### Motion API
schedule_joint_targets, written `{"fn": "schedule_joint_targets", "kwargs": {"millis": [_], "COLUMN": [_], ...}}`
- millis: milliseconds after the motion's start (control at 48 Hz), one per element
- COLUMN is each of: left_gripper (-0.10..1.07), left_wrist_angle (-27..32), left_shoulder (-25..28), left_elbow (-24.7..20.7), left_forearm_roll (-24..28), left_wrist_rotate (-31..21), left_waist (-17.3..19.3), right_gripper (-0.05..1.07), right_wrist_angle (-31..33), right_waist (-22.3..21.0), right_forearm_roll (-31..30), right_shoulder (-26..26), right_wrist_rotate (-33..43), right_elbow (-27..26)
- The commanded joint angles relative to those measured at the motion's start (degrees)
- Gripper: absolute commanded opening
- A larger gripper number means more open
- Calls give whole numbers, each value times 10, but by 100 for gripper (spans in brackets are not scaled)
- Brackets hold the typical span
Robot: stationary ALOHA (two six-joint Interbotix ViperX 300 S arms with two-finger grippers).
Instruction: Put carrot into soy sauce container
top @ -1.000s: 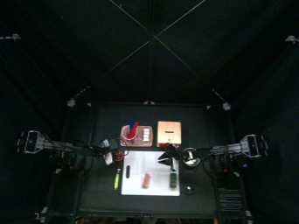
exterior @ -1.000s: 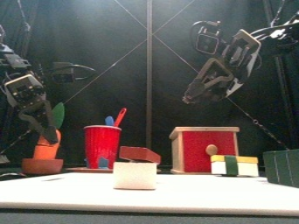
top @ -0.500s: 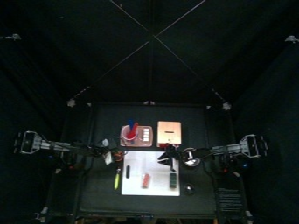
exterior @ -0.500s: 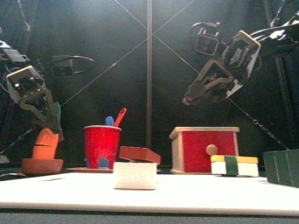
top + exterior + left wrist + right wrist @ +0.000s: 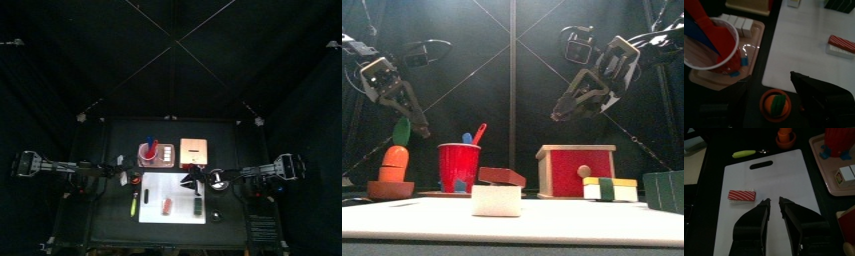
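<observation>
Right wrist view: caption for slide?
Right hand hovers over white mat, red piece beside it, carrot beyond the mat.

From overhead the small orange carrot's shallow orange dish (image 5: 134,179) shows as a tiny ring. My left gripper's (image 5: 811,97) second jaw is in view too.

1. Black table (image 5: 120,235).
2. White mat (image 5: 784,183) lies on it.
3. Tray (image 5: 704,80) with red cup (image 5: 711,47) beside mat.
4. Yellow-green stick (image 5: 744,153) off mat.
5. Carrot in bowl (image 5: 392,188) at table's left.
</observation>
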Motion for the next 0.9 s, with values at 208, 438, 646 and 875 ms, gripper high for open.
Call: {"fn": "schedule_joint_targets", "kwargs": {"millis": [208, 438, 646, 875], "left_gripper": [95, 94, 94, 94], "left_wrist_angle": [-24, -141, -204, -206], "left_shoulder": [-91, -83, -37, 4], "left_elbow": [-43, -40, -45, -64], "left_forearm_roll": [23, 25, 22, 22], "left_wrist_rotate": [1, 1, 1, 4], "left_waist": [-11, -36, -38, -38], "right_gripper": [64, 64, 64, 64], "right_wrist_angle": [-2, -2, -2, -2], "right_waist": [2, 1, 0, 0], "right_forearm_roll": [2, 1, -1, -1], "right_shoulder": [-9, -16, -21, -25], "right_wrist_rotate": [-1, -4, -4, -4], "right_elbow": [-13, -15, -15, -17]}}
